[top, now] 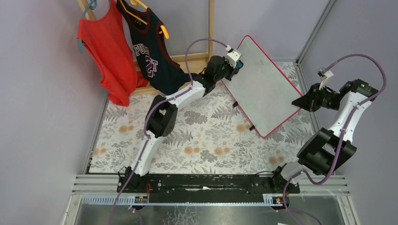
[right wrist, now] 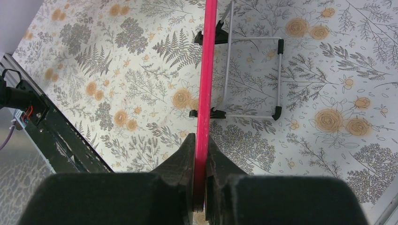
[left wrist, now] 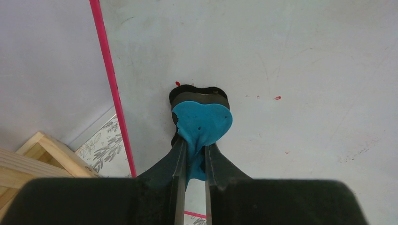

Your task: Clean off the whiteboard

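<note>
Your left gripper [top: 236, 64] is clenched on a small blue eraser [left wrist: 202, 123]. The eraser's dark pad sits against the face of the large white rectangular whiteboard with a thin pink-red frame [top: 263, 89], close to the board's far-left edge.

The left wrist view shows a few small red flecks on the face [left wrist: 277, 97] beside the eraser. The rest of the face looks smeared grey-white.

Your right gripper [right wrist: 201, 145] is pinched shut on the board's pink frame at its right corner. The right wrist view looks straight along the frame edge.

The board sits at the far right of the table, over the floral grey-and-orange cloth [top: 197, 136]. Its long axis runs on a diagonal, from far left to near right. One rounded corner points at the far wall and the opposite one at the near right.

A wire stand with black feet [right wrist: 253, 75] shows behind the board. You cannot tell whether it touches the cloth.

Far left, a red top [top: 105, 51] and a navy jersey [top: 150, 51] hang on a wooden rack.
</note>
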You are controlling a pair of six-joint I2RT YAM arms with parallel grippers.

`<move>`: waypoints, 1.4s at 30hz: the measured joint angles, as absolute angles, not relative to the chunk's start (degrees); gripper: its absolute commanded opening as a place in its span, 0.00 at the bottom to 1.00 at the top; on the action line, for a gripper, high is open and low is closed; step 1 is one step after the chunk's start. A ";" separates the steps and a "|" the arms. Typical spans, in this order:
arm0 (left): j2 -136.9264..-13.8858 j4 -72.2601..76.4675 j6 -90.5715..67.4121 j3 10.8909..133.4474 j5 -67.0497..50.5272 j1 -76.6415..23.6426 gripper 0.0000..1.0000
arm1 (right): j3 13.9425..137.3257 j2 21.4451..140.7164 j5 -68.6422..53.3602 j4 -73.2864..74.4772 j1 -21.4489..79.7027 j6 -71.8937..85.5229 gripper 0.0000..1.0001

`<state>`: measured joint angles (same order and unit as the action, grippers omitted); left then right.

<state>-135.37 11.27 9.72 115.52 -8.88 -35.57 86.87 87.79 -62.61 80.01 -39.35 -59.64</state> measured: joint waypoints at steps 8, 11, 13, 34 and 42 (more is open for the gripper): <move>-140.68 3.29 9.63 127.94 -4.29 -35.27 0.02 | 86.83 87.79 -62.61 79.99 -39.35 -59.22 0.00; -141.27 2.07 9.39 129.10 -3.42 -35.00 0.02 | 86.83 87.79 -62.61 79.83 -39.31 -58.98 0.00; -141.27 1.76 9.23 128.97 -3.07 -34.89 0.01 | 86.83 87.79 -62.61 79.79 -39.29 -58.94 0.00; -141.03 2.72 5.13 125.71 1.48 -34.50 0.01 | 86.74 87.57 -62.54 79.42 -38.98 -58.57 0.00; -139.83 4.40 3.01 123.79 -0.89 -34.68 0.03 | 86.74 87.55 -62.46 79.44 -38.98 -58.59 0.00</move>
